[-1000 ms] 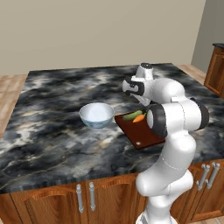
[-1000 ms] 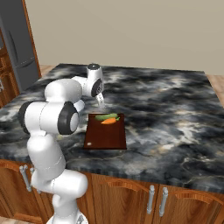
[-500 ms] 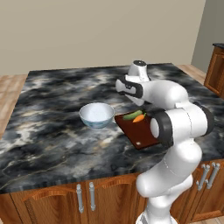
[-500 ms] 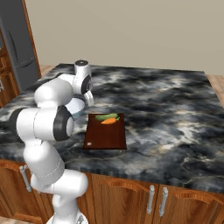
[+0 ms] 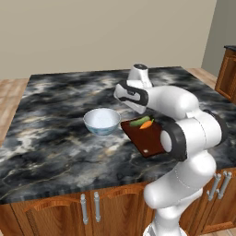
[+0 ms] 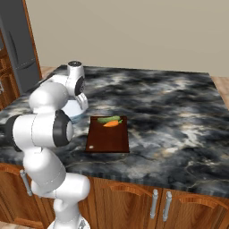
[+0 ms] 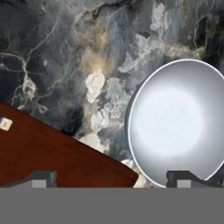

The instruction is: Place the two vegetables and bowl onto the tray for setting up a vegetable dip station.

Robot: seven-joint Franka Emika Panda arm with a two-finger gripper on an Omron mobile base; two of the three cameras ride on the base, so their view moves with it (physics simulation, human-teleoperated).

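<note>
The white bowl (image 5: 102, 121) sits upright on the marble counter, just left of the reddish-brown tray (image 5: 148, 140). On the tray's far end lie the orange carrot (image 5: 146, 124) and the slim green vegetable (image 5: 138, 121), side by side. My gripper (image 5: 124, 99) hovers open above the gap between bowl and tray, holding nothing. In the hand view the bowl (image 7: 177, 120) is at the right and a corner of the tray (image 7: 52, 159) at the lower left, with my gripper (image 7: 113, 178) spread wide over both. From the right base view the bowl (image 6: 71, 112) is partly hidden behind my arm.
Dark marble island counter (image 5: 55, 101) stretches around the objects, with wooden cabinets under its front edge. A dark fridge (image 6: 18, 44) stands at the far left of the right base view. The tray (image 6: 107, 137) has a pale dot near its front edge.
My hand has swung away from above the tray's vegetables toward the bowl, staying open. Bowl, tray and vegetables have not moved.
</note>
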